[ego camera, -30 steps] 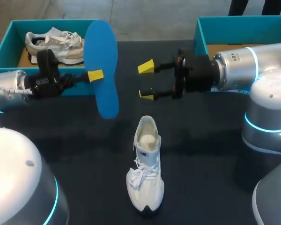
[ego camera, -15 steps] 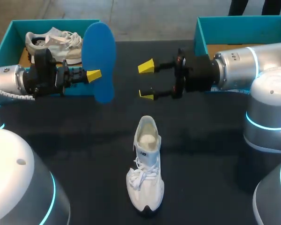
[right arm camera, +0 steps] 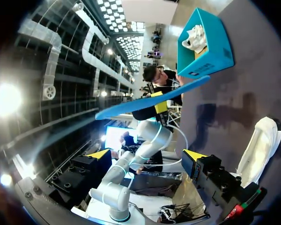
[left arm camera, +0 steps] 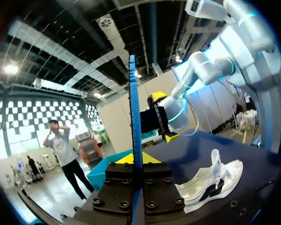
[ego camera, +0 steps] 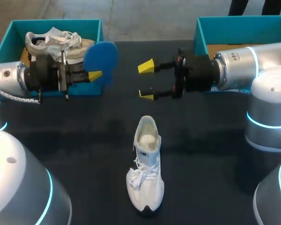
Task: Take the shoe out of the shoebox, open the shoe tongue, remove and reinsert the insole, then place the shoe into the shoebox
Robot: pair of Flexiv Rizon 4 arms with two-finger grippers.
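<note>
The left gripper (left arm camera: 135,161) has its two yellow-tipped fingers clamped on a flat blue foam insole (ego camera: 101,57), holding it in the air just in front of the left teal cardboard shoebox (ego camera: 56,23). From the left wrist the insole is seen edge-on, rising as a thin blue line straight up from between the fingers. A grey-and-white lace-up sneaker (ego camera: 56,44) lies on its side inside that box, behind the left arm. Across from it the right gripper (ego camera: 146,80) hangs above the dark tabletop (ego camera: 75,154) with its fingers spread well apart and nothing between them, the tips pointing toward the insole, with a clear gap between the two grippers. The shoe of the task, a white lace-up trainer (ego camera: 145,164), stands upright on its sole out on the table, near the middle, below and a little nearer the camera than the right gripper. Its heel opening faces the grippers and its toe points the other way (the laces are tied in a loose bow over the tongue). The second teal cardboard shoebox (ego camera: 234,23) sits at the far right corner, behind the right arm, and only part of its brown floor shows.
</note>
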